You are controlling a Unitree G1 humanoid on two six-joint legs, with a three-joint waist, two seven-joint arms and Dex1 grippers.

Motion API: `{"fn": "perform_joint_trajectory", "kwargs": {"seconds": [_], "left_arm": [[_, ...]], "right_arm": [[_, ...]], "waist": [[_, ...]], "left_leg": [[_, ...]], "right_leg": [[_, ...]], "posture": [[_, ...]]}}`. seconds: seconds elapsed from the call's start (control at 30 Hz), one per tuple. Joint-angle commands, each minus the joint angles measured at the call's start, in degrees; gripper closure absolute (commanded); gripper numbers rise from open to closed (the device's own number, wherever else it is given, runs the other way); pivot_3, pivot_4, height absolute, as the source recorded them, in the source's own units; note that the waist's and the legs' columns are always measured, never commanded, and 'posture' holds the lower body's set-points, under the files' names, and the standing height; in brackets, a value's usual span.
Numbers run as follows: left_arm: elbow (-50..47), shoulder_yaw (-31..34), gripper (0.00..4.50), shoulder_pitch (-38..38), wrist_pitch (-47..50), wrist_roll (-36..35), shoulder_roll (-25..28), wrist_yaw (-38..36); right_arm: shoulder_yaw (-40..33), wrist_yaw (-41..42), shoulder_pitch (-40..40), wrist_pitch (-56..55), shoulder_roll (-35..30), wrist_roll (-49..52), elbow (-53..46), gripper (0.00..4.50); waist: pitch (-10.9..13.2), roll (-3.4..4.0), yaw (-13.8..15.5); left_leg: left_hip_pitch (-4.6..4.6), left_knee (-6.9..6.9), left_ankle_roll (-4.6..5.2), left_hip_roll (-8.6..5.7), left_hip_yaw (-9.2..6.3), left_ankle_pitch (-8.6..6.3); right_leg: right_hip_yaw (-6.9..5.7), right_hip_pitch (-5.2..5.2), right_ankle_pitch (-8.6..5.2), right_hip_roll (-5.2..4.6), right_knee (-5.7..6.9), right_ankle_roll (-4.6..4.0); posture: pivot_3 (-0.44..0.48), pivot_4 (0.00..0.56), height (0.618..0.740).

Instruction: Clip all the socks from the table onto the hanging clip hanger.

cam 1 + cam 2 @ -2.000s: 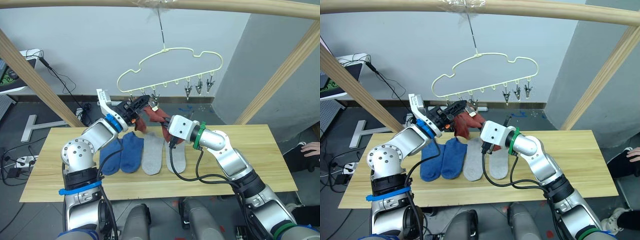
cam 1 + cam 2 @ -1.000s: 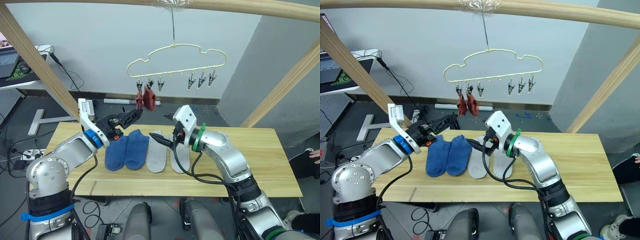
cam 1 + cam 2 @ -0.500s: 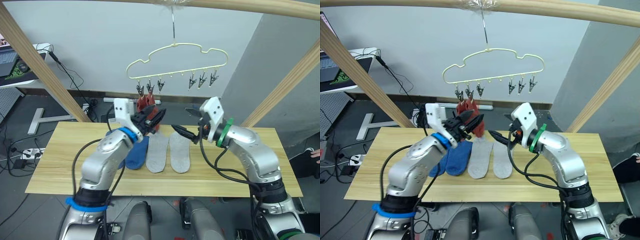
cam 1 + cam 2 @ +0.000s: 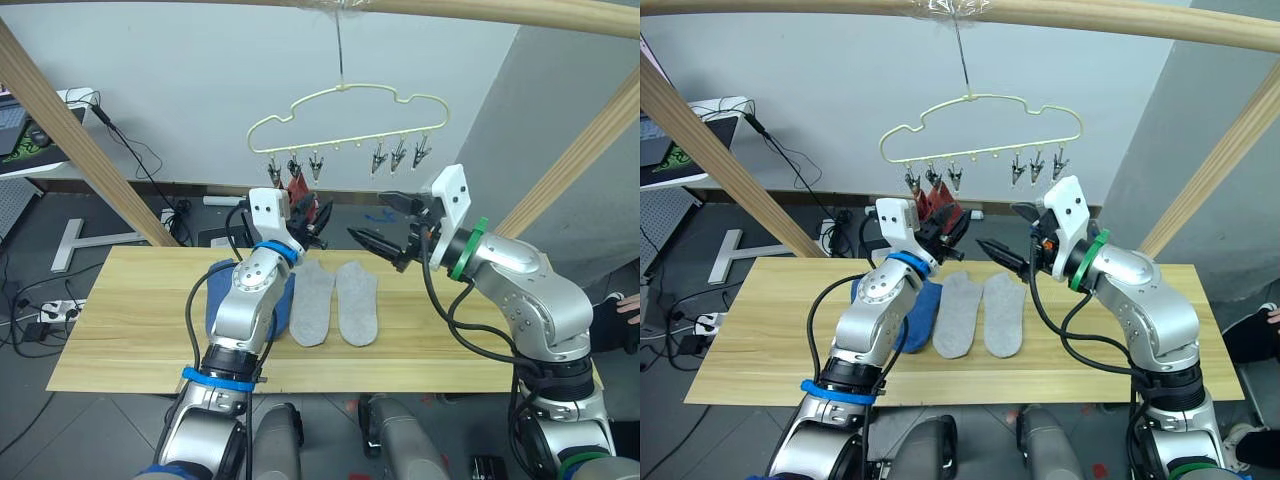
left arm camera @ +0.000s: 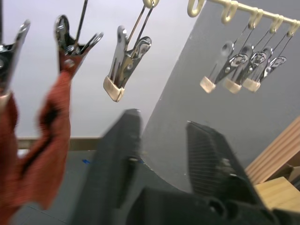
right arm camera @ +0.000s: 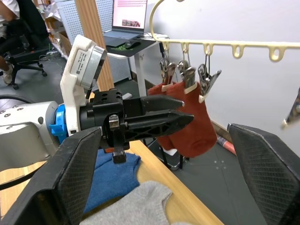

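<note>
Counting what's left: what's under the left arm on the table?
A blue sock shows beside the left forearm, on the table next to two grey socks. The arm covers the rest there, so a second blue sock can't be confirmed.

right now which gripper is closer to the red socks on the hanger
Left. The left gripper is raised right beside the red socks, just below the hanger. The right gripper is also raised but farther to the side, above the grey socks.
</note>
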Motion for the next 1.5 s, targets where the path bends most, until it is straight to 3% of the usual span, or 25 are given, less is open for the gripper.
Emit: {"fn": "perform_joint_trajectory", "kwargs": {"seconds": [0.03, 0.27, 0.47, 1.0, 1.13, 1.5], "left_arm": [[0.8, 1.1, 1.48, -2.3, -2.7, 2.1, -0.6, 1.0], [2.5, 2.0, 1.48, -3.5, -3.7, 3.0, -1.1, 0.9], [2.5, 2.8, 2.98, -4.2, -3.5, 3.4, -1.9, 1.4], [2.2, 3.6, 2.98, -4.6, -3.3, 5.5, -2.6, 3.5], [2.9, 3.8, 2.13, -5.2, -3.3, 6.0, -2.9, 4.0], [6.6, 3.8, 2.13, -7.5, -4.7, 6.8, -4.1, 4.4]], "right_arm": [[-1.5, -0.8, -1.9, -0.2, -0.6, 1.6, -2.5, 0.0], [-1.5, -1.6, -2.9, -0.7, -1.5, 2.5, -1.6, 0.0], [-1.4, -1.8, -3.4, -1.0, -1.9, 2.7, -1.1, 0.0], [-2.4, -1.8, -6.2, 0.1, -2.6, 5.4, -0.4, 0.0], [-2.3, -1.9, -6.2, -0.1, -2.6, 5.2, -0.4, 0.0], [-2.3, -2.1, -6.3, 0.0, -2.8, 5.1, -0.4, 0.0]], "waist": [[0.0, 0.0, -0.1], [0.0, 0.0, -0.5], [0.0, 0.0, -0.6], [0.0, 0.0, -0.6], [0.0, 0.0, -0.6], [0.0, 0.0, -0.6]], "left_leg": [[0.0, 0.01, 0.0, 0.0, -0.01, 0.0], [0.0, 0.01, 0.0, 0.01, -0.02, 0.0], [0.0, 0.01, 0.0, 0.01, -0.02, 0.0], [0.0, 0.01, 0.0, 0.02, -0.02, 0.0], [0.0, 0.01, 0.0, 0.02, -0.03, 0.0], [0.0, 0.01, 0.0, 0.01, -0.02, 0.0]], "right_leg": [[0.0, 0.0, 0.0, 0.0, 0.01, 0.0], [-0.02, 0.0, 0.0, 0.0, 0.03, 0.01], [-0.02, 0.0, 0.0, 0.01, 0.03, 0.01], [-0.02, 0.0, 0.0, 0.01, 0.03, 0.01], [-0.03, 0.0, 0.0, 0.01, 0.03, 0.01], [-0.03, 0.0, 0.0, 0.01, 0.03, 0.01]], "posture": [[-0.111, 0.259, 0.74], [-0.113, 0.263, 0.74], [-0.112, 0.268, 0.74], [-0.115, 0.273, 0.74], [-0.115, 0.273, 0.74], [-0.127, 0.264, 0.74]]}}
